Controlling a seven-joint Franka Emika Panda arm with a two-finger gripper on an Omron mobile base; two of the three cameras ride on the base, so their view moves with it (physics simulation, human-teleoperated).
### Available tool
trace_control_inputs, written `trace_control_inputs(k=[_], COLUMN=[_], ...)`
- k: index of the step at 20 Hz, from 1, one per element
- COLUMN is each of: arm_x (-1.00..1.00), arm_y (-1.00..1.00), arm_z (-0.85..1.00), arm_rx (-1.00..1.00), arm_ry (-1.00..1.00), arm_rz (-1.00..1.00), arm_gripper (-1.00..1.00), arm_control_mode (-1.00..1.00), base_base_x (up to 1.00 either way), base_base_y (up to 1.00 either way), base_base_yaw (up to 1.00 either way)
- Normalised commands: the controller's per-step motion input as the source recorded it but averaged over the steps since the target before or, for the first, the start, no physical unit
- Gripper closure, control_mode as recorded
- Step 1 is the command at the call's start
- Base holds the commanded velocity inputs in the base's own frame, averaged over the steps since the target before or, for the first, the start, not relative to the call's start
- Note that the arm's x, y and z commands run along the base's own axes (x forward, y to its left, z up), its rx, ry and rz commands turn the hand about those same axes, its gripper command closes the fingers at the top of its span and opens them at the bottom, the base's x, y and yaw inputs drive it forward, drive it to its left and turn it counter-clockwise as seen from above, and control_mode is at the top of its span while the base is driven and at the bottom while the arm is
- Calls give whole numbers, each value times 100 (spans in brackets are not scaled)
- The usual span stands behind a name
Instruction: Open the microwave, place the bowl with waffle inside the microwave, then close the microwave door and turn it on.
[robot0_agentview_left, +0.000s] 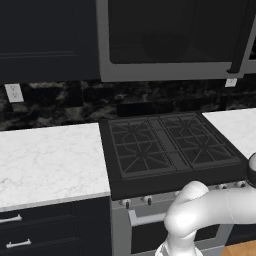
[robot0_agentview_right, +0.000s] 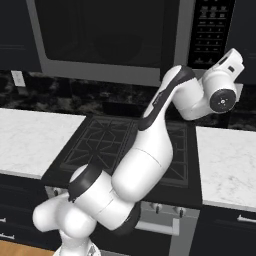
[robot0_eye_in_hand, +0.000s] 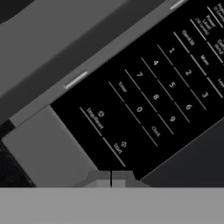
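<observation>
With its two fingertips pressed together and holding nothing, the pincer (robot0_eye_in_hand: 111, 178) sits close before the black keypad panel (robot0_eye_in_hand: 148, 100) of the wide grey-framed microwave (robot0_agentview_right: 115, 40), near the Start key. Its dark glass door (robot0_agentview_left: 170, 30) is closed, above the black gas stove (robot0_agentview_left: 165, 145) between white marble worktops (robot0_agentview_left: 50, 160).

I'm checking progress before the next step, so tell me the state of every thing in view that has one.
Grey-framed microwave with dark glass front: mounted above the stove.
Dark glass microwave door: closed.
Black keypad panel: no lit display visible.
Black gas stove: burners unlit, nothing on them.
Two-finger gripper: shut, empty, at the keypad near the start button.
</observation>
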Motion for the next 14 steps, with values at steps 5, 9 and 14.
trace_control_inputs(k=[5,9,14], arm_x=[28,34,9], arm_y=[0,0,-1], arm_z=[0,0,11], arm_rx=[0,0,0], arm_ry=[0,0,-1], arm_rz=[0,0,0], arm_gripper=[100,100,100], arm_control_mode=[-100,-100,-100], base_base_x=[0,0,0], base_base_y=[0,0,0], base_base_yaw=[0,0,0])
